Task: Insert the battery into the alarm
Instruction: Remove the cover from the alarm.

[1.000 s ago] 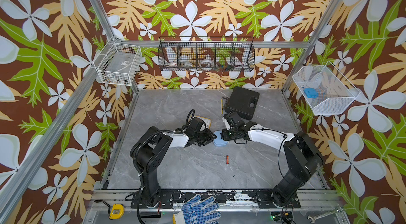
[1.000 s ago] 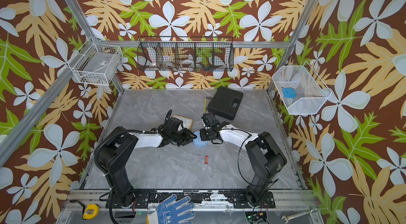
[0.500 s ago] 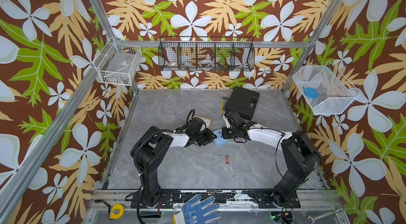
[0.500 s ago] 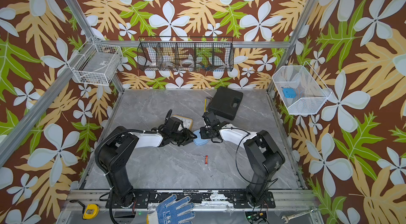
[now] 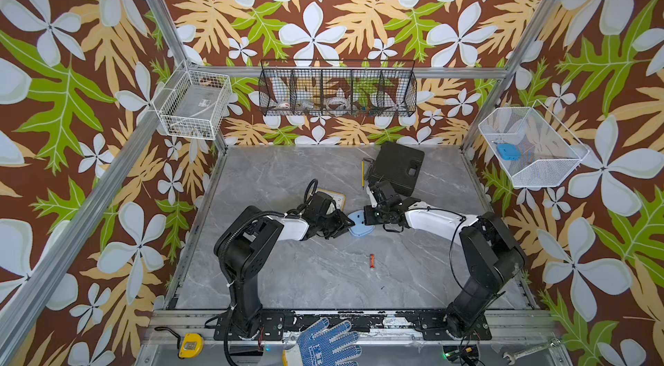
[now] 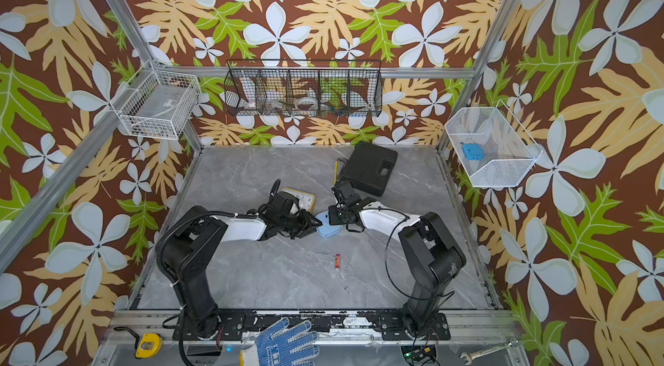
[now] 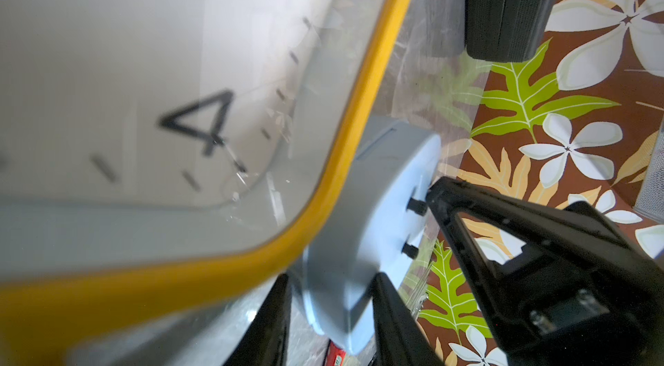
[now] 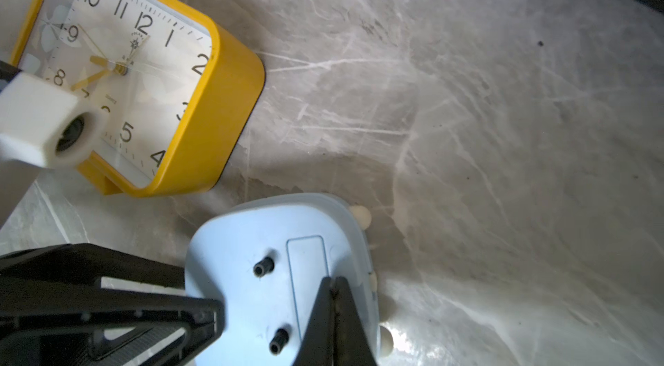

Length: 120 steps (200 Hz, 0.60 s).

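Plainly the alarm [image 8: 233,274] is a pale blue plastic clock with rounded corners. It lies face down near the middle of the grey marbled surface [image 5: 287,174]. Its back shows two small black knobs [image 8: 264,268] and a rectangular battery cover [image 8: 305,263] that sits flush. The battery [image 5: 372,260], a small red cylinder, lies loose between the alarm and the surface's edge where the arms are mounted, apart from both arms. The left pincer [image 7: 332,283] is clamped on the alarm's rim, one black finger on each side. The right pincer [image 8: 335,287] is clenched with nothing between its fingers, and its tip rests on the alarm's back at the cover's edge. The alarm's face is hidden against the surface, and in both top views the arms cover much of its body. Cream nubs [image 8: 361,215] peek from under its rim. Just beside it lies a glossy yellow square clock [image 8: 222,102], face up, partly hidden by a white block [image 8: 32,120] on the left arm. A black textured case [image 5: 397,168] sits toward the back edge.
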Motion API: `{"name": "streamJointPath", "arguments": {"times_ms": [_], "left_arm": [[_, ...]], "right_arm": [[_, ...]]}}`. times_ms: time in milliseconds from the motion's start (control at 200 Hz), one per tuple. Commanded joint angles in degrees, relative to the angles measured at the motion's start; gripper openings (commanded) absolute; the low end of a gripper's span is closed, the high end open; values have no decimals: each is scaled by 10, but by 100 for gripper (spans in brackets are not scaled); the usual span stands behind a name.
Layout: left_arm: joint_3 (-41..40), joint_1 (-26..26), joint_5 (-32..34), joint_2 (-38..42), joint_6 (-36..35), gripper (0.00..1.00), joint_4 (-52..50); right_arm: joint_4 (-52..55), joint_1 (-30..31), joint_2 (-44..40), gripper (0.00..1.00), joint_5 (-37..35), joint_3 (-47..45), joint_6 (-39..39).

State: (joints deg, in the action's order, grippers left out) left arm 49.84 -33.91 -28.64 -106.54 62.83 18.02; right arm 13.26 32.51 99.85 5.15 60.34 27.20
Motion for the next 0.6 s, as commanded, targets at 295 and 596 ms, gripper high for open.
{"name": "streamJointPath", "arguments": {"times_ms": [295,596], "left_arm": [[-21,-4,7,6,10,36,20],[-24,-4,10,10,9,36,18]], "right_arm": [[153,12,-36,0,39,39,-56],[174,4,-62,0,-8,36,-63]]}}
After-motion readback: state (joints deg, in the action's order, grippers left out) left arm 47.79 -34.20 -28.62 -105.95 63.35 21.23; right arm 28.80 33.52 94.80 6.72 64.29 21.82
